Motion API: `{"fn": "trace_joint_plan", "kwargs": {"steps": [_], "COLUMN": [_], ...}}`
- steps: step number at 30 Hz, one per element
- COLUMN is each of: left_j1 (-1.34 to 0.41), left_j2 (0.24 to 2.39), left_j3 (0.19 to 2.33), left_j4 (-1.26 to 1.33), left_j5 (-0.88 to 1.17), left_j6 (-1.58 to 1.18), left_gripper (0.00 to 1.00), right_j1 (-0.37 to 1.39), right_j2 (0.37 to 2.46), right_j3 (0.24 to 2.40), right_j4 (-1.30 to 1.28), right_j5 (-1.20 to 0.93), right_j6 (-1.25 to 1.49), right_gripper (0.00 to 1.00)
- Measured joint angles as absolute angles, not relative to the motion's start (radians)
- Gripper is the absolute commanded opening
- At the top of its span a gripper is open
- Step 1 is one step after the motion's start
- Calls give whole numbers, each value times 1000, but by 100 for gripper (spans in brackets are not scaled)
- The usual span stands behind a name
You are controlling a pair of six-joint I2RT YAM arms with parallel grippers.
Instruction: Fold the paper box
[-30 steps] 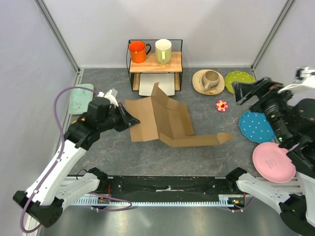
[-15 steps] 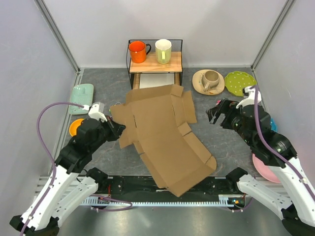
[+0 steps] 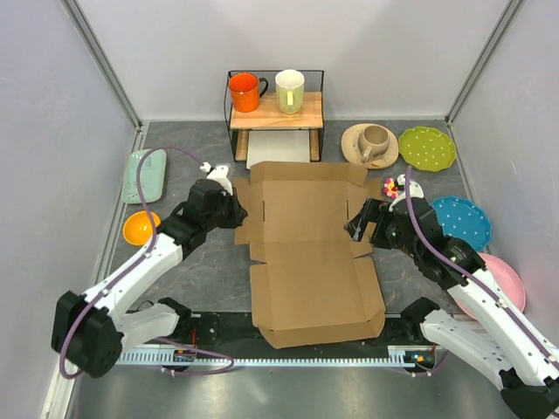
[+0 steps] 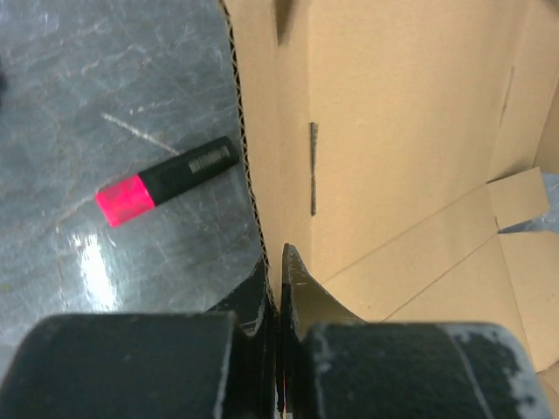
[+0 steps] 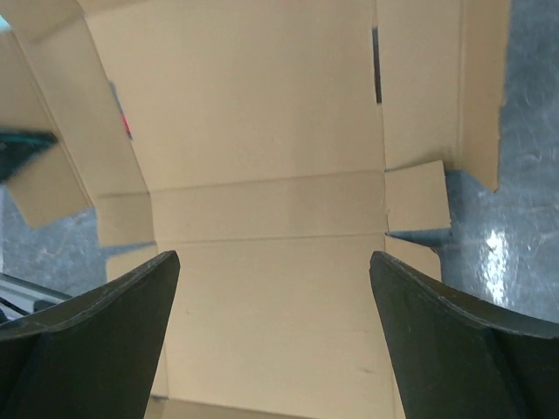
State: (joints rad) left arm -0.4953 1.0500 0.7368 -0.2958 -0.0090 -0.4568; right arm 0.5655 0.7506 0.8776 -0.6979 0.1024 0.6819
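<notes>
One flat paper box [image 3: 310, 249], left hand [image 3: 237, 210] tight on its left edge, right hand [image 3: 360, 223] wide open opposite.

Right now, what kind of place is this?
Probably a robot practice booth: a left arm and right arm bolted at the table edge, plain walls around, and an orange mug and green plate set out near the flat paper box.

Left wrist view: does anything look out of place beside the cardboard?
Yes. A pink-and-black marker lies loose on the table, right beside the edge of the paper box that the left hand pinches. It has no part in folding and could get in the way.
</notes>
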Motion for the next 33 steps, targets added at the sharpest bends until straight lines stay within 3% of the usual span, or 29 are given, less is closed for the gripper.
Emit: {"fn": "trace_joint_plan", "kwargs": {"steps": [13, 21, 33], "left_j1": [-394, -395, -397], "left_j2": [1319, 1368, 1249], "left_j3": [919, 919, 677], "left_j4": [-289, -305, 54], "left_j5": [168, 271, 292], "left_j6": [-138, -28, -113], "left_gripper": [2, 2, 2], "right_j1": [565, 565, 565], "right_j2": [752, 826, 1016], "right_j3": [846, 979, 1069], "right_j4": [-747, -793, -617], "right_j5": [106, 114, 188], "right_j6": [701, 629, 521], "right_gripper": [98, 98, 98]}}
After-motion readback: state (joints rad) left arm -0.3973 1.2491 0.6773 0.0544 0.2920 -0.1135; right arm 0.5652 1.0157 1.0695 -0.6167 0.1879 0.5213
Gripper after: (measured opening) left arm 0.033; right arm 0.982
